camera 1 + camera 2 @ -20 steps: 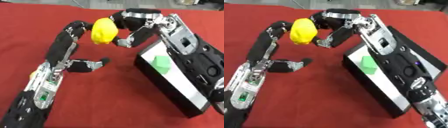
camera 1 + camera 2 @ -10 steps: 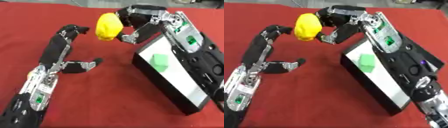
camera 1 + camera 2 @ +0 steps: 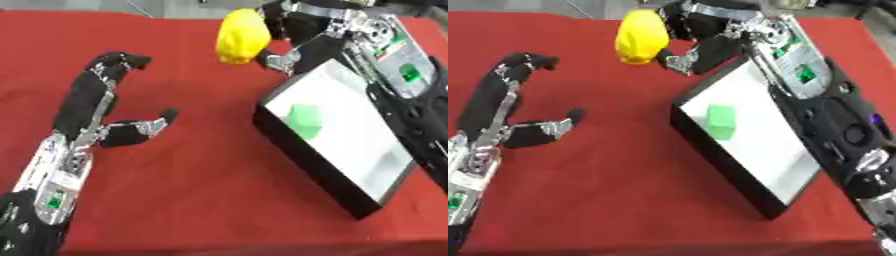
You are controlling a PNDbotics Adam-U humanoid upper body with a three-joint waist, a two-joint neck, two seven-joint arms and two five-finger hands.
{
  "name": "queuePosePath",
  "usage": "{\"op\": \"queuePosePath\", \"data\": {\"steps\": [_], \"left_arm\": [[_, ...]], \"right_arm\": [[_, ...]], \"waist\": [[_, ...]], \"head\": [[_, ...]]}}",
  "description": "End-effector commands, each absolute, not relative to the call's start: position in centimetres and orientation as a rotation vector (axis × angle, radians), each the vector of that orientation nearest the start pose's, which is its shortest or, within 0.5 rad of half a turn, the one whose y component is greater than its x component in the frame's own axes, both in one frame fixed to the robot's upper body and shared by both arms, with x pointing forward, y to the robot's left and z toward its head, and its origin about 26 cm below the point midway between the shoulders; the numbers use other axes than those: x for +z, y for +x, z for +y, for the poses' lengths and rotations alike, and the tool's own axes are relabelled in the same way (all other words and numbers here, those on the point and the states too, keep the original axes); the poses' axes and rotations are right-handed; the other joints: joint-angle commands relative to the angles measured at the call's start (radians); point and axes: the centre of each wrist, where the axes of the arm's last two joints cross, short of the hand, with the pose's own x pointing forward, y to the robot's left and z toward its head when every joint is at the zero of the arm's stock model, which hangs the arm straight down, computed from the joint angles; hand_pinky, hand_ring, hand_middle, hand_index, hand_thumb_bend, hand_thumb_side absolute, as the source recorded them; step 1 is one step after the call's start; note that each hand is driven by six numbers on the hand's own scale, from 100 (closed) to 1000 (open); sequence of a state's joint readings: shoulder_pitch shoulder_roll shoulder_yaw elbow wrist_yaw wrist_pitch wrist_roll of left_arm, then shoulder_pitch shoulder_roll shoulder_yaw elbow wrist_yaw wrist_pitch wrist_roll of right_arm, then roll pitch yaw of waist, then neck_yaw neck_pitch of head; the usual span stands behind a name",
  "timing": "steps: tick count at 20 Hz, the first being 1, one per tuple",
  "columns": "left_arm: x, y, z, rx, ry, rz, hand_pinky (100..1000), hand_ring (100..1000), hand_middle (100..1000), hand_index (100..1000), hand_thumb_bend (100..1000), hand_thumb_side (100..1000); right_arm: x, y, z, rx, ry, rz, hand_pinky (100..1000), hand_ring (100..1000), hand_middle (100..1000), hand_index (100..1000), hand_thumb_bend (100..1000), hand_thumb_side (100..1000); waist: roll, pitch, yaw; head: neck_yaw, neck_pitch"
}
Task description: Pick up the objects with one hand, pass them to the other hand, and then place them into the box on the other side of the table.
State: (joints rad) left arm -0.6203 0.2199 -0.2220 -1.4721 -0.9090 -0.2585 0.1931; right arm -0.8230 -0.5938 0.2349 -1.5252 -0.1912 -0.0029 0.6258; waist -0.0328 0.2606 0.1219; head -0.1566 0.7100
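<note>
— Why is your left hand lying spread and empty on the red cloth table at the left?

— Judging by that, you are done with it for the pass.

— And the lumpy yellow object?

— Your right hand is curling round it at the far side, just left of the black-walled, white-floored box, presumably for lowering it beside the small green block there.
</note>
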Motion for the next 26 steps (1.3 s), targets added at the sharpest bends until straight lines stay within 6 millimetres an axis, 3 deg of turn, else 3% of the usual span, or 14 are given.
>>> {"op": "queuePosePath", "data": {"steps": [1,10,17,26], "left_arm": [[17.2,39.2,18.6,1.342,-1.211,3.07,896,790,635,817,417,547],[16.8,39.0,19.9,1.331,-1.264,3.085,895,786,629,811,408,558],[17.0,38.7,20.7,1.325,-1.28,3.072,888,783,625,802,412,554],[17.1,38.3,21.0,1.303,-1.263,3.084,885,778,621,795,410,554]], "right_arm": [[29.5,39.1,-26.6,1.317,0.085,-1.938,962,946,609,731,100,100],[27.0,37.7,-32.2,1.207,-0.06,-1.889,968,952,618,739,100,110],[26.2,36.6,-35.4,1.204,-0.084,-1.86,971,956,623,744,100,115],[24.2,36.3,-39.0,1.222,-0.161,-1.799,967,958,642,757,100,132]], "waist": [[0.015,-0.047,-0.004],[0.022,-0.044,-0.007],[0.026,-0.04,-0.004],[0.027,-0.036,0.003]], "head": [[-0.005,0.003],[-0.028,-0.002],[-0.082,0.003],[-0.111,0.003]]}}
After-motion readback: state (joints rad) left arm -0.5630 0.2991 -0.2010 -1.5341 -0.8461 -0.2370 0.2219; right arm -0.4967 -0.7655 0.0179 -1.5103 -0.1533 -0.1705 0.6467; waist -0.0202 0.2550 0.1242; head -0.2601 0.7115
